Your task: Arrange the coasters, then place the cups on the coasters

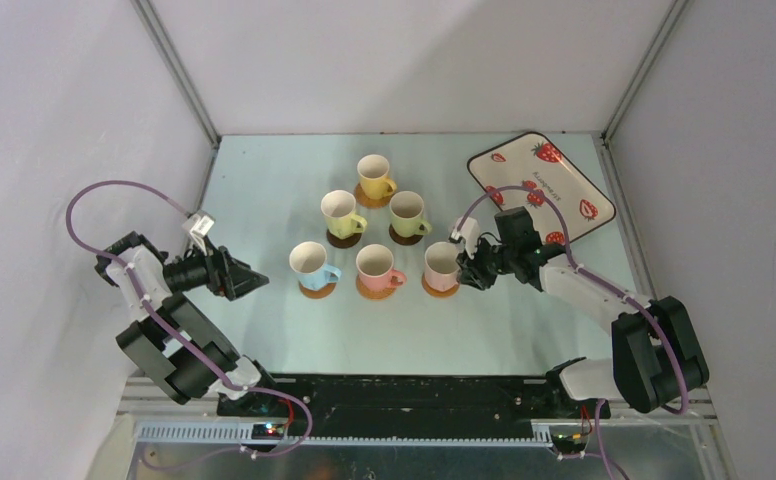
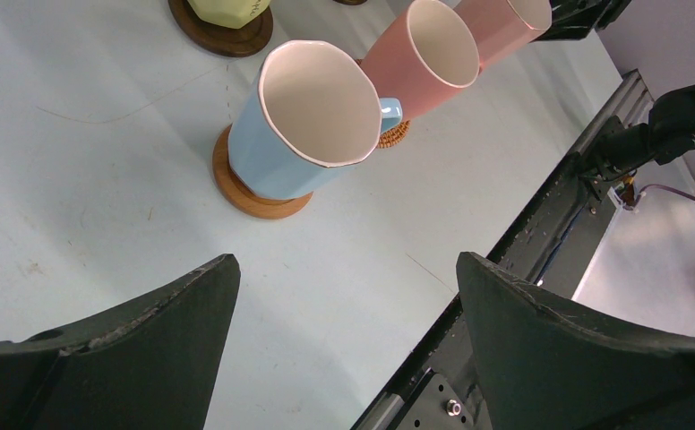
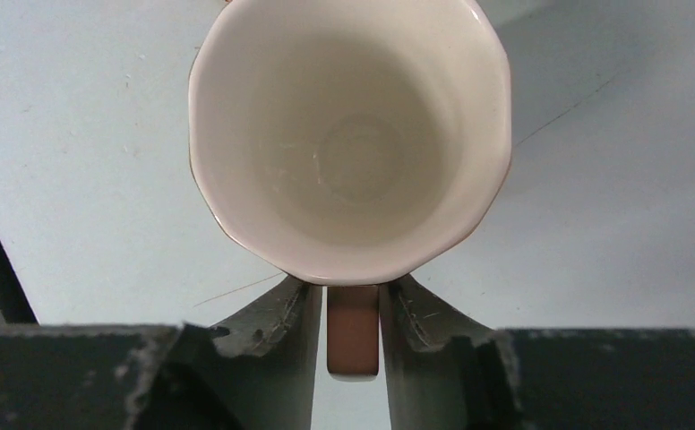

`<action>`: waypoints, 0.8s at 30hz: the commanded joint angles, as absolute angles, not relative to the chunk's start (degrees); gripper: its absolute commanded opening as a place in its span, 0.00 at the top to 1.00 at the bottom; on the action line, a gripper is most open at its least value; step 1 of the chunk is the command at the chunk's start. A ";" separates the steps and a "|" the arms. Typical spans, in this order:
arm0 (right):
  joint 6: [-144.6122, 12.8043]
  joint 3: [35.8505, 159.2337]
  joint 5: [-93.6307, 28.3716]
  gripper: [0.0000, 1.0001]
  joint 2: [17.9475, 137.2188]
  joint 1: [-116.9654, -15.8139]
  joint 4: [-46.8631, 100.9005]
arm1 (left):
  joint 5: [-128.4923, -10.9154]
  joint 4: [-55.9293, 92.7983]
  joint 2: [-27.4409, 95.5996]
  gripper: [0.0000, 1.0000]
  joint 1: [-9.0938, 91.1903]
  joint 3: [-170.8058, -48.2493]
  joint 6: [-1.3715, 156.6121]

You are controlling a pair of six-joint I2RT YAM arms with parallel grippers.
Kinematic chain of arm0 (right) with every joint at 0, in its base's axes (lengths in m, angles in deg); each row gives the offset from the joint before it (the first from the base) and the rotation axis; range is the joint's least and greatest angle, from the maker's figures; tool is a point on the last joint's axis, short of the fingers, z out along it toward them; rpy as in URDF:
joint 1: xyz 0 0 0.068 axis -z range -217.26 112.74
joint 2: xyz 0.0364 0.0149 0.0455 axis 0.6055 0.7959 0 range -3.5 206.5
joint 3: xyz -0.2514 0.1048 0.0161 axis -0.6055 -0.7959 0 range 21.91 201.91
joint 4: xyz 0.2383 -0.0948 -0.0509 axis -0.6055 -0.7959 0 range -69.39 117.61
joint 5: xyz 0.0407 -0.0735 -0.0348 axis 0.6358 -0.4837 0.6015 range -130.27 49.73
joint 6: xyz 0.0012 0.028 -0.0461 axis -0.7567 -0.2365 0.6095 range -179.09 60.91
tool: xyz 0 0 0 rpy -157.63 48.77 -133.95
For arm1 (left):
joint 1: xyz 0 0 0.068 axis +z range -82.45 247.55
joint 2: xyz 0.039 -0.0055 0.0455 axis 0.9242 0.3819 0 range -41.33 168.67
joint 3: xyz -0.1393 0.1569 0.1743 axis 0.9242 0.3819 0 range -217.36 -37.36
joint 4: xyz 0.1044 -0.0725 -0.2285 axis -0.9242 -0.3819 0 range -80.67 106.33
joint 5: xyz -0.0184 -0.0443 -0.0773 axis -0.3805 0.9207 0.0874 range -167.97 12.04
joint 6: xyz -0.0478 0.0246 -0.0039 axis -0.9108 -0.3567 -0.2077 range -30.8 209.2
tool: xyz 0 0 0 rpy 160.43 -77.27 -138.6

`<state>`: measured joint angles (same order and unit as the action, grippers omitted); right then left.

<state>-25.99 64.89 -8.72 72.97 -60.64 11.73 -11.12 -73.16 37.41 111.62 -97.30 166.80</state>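
The pink cup (image 3: 348,134) sits on its coaster (image 1: 440,290), front right. It looks hard, slippery and breakable, and its handle (image 3: 353,345) is the best place to hold. The right gripper (image 3: 351,300) has its jaws on both sides of the handle, but it is not clear if they pinch it. The left gripper (image 2: 346,264) is wide open and empty.

Both arms are extended inward, elbows bent.
The left gripper (image 1: 257,280) is held wide open and empty; the right gripper (image 1: 467,268) is narrowed to a slim gap, its clamping not discernible.
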 commanded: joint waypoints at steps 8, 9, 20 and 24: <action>-23.72 66.03 -5.86 0.36 70.54 -59.81 10.98 | -9.23 -75.69 36.35 0.02 112.35 -98.71 167.92; -23.18 66.03 -5.80 0.27 70.31 -59.67 10.60 | -9.17 -75.65 36.32 0.02 112.24 -98.71 167.94; -18.54 65.98 -2.27 0.00 61.28 -55.56 5.74 | -9.14 -75.65 35.87 0.02 112.35 -98.62 167.88; -15.98 66.73 -0.40 0.00 54.91 -52.97 2.56 | -9.09 -75.63 35.84 0.02 112.35 -98.62 167.87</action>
